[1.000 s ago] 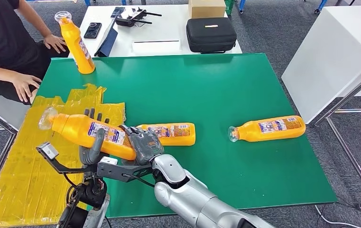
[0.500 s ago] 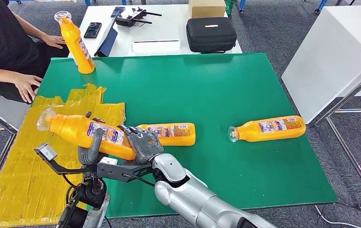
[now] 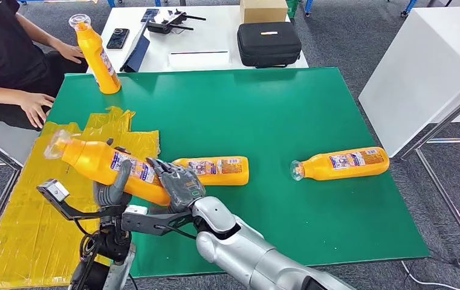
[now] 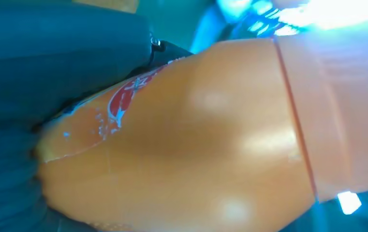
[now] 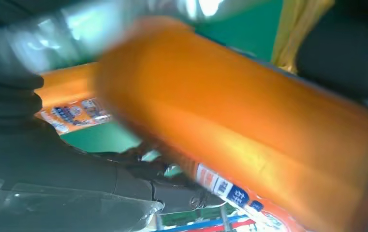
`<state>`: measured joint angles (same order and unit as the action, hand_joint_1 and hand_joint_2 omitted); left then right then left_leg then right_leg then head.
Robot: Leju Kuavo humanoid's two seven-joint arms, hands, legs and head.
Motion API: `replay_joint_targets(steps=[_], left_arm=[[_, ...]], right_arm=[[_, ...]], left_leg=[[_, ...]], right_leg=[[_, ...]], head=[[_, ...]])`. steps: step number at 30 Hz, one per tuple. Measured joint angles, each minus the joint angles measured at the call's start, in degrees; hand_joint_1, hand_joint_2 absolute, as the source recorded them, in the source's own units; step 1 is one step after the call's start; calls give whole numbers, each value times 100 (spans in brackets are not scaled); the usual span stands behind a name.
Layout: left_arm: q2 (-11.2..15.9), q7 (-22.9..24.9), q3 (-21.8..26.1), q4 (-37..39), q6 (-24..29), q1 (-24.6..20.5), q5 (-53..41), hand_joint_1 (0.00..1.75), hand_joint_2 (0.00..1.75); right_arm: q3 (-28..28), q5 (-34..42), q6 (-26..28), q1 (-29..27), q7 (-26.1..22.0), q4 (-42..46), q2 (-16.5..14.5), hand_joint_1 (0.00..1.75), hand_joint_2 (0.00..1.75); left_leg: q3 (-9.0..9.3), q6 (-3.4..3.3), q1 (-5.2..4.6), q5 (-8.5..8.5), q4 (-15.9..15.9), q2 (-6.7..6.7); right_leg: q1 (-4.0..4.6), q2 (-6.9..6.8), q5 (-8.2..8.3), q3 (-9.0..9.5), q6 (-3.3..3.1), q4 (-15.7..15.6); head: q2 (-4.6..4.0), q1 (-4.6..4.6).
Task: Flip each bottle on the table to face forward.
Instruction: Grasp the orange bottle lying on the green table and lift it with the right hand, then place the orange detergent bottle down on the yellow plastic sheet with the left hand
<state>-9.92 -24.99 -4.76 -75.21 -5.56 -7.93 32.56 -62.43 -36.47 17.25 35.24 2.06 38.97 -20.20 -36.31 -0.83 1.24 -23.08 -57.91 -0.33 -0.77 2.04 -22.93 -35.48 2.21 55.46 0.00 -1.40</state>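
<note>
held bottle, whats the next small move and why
Probably keep turning the held bottle in both hands, then set it down. The left hand and right hand hold it tilted above the green table, cap end raised over the yellow sheet, so the flip looks unfinished. Two more bottles lie flat to its right.

held bottle (image 3: 109,169): orange, clear cap, blue/red/white label | 2 lying bottles, mid frame (image 3: 215,171) & right (image 3: 342,164): same orange | upright bottle, upper left (image 3: 96,55): orange | table (image 3: 263,109): green | sheet, lower left (image 3: 22,223): yellow | case, top centre (image 3: 269,43): black | hands (image 3: 113,190) (image 3: 179,184): grey/dk
</note>
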Motion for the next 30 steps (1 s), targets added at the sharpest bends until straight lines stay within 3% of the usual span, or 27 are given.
replay_joint_targets(steps=[5, 7, 8, 9, 11, 12, 13, 16, 19, 24, 30], left_arm=[[7, -51, 49, -93, 146, -7, -224, 175, 175], [45, -294, 96, -229, 653, -39, -954, 175, 175], [77, -484, 122, -314, 1205, -94, -1597, 175, 175], [126, -667, 338, -390, 2257, -166, -3664, 175, 175], [249, -614, 1364, -519, 4007, -115, -9016, 175, 175], [341, -339, 1867, -532, 4547, -36, -11328, 175, 175], [485, 164, 2116, -491, 4558, 60, -12194, 175, 175], [1086, 1750, 1577, 10, 4556, 28, -12231, 175, 175], [1600, 2611, 740, 936, 4547, -215, -12249, 175, 175], [1946, 2579, -101, 2403, 4559, -644, -12124, 175, 175], [2113, 2581, -562, 3112, 4594, -996, -12036, 175, 175]], right_arm=[[-80, 50, 4, 26, -47, -6, 1, 0, 0], [-72, 88, 38, 29, -228, -35, 3, 0, 0], [6, 73, 97, 10, -358, -57, 8, 0, 0], [325, -34, 215, -87, -522, 141, 105, 0, 0], [1473, -295, 385, -446, -746, 1168, 582, 0, 0], [2040, -389, 421, -616, -814, 1739, 840, 0, 0], [2394, -390, 394, -712, -847, 2119, 1016, 0, 0], [2661, -313, 396, -769, -928, 2376, 1143, 0, 0], [2896, -245, 390, -790, -967, 2564, 1264, 0, 0], [3112, -180, 254, -804, -969, 2738, 1357, 0, 0], [3210, -174, 233, -824, -968, 2803, 1410, 0, 0]], left_leg=[[0, 0, 0, 0, 0, 0], [-1, 0, 0, 1, 0, -2], [-1, 0, 0, 2, 0, -4], [-2, 1, 0, 2, 0, -9], [-4, 1, -3, 3, 0, -6], [-5, 1, -4, 3, 0, -3], [-5, 2, -5, 2, -1, 2], [-5, 5, -3, 5, -1, 0], [-8, 12, -2, 14, 1, -9], [-9, 15, -6, 17, 2, 9], [1, 14, -7, 23, 6, -34]], right_leg=[[0, 0, 0, 0, 0, 0], [0, -1, 0, 0, 0, 1], [0, -1, 1, 1, 0, 2], [0, -4, 0, 3, 0, 4], [-3, -4, 2, -1, -1, 5], [-4, -4, 3, -4, -1, 5], [-4, -2, 4, -11, -1, 5], [-2, -4, 4, -25, -4, 7], [-2, -7, 6, -21, -10, 14], [-6, 8, 15, -24, -18, 17], [-5, -31, 7, 3, -18, 19]], head=[[0, 1], [0, -1], [0, -1], [0, -1], [0, 2], [0, 3], [0, 4], [0, -1], [0, -1], [0, 1], [0, 0]])
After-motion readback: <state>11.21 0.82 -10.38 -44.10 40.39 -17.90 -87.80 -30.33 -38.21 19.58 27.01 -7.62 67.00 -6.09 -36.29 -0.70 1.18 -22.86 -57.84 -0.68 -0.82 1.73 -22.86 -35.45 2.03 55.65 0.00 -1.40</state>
